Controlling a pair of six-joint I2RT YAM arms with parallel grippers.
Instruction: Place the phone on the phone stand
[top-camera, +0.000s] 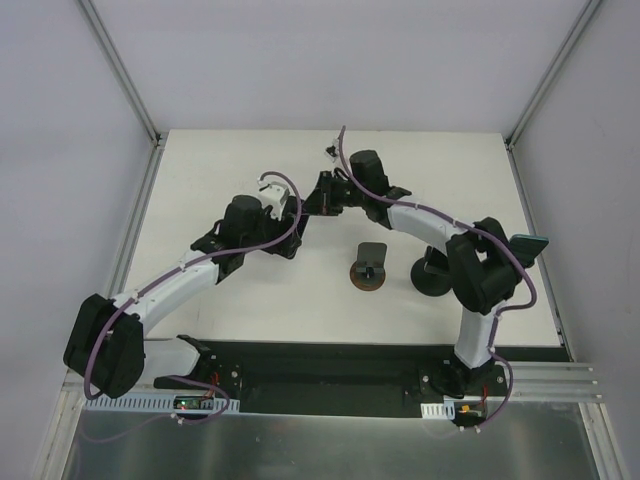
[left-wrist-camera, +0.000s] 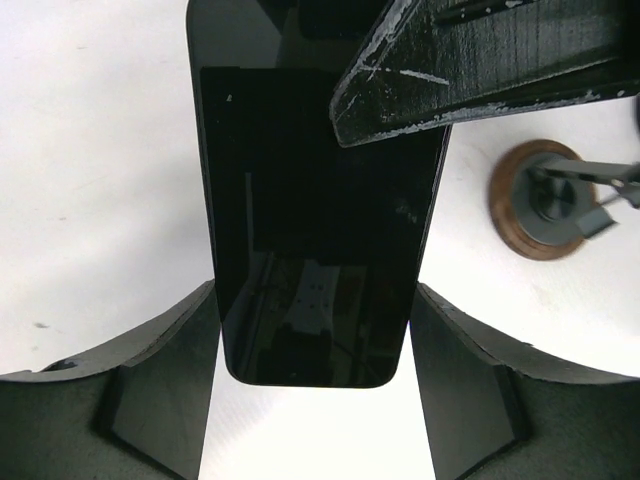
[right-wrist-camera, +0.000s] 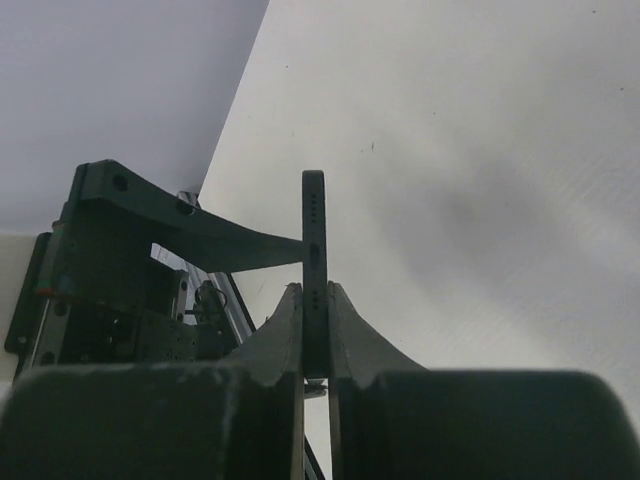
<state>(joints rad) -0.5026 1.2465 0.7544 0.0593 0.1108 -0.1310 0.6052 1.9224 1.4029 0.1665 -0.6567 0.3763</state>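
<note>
The black phone (left-wrist-camera: 315, 220) hangs above the table between both arms, at mid table in the top view (top-camera: 311, 199). My right gripper (right-wrist-camera: 315, 300) is shut on its two faces; the phone shows edge-on there (right-wrist-camera: 315, 220). One right finger (left-wrist-camera: 480, 60) crosses the screen in the left wrist view. My left gripper (left-wrist-camera: 315, 300) has its fingers pressed against the phone's two long edges. The phone stand (top-camera: 370, 266), dark with a round brown base, stands on the table to the right of the left gripper (top-camera: 292, 212), also in the left wrist view (left-wrist-camera: 545, 200).
A black round-based object (top-camera: 432, 277) stands right of the stand, beside the right arm's elbow. The white tabletop (top-camera: 250, 290) ends at a black strip near the arm bases. Metal frame posts (top-camera: 120, 70) rise at the back corners.
</note>
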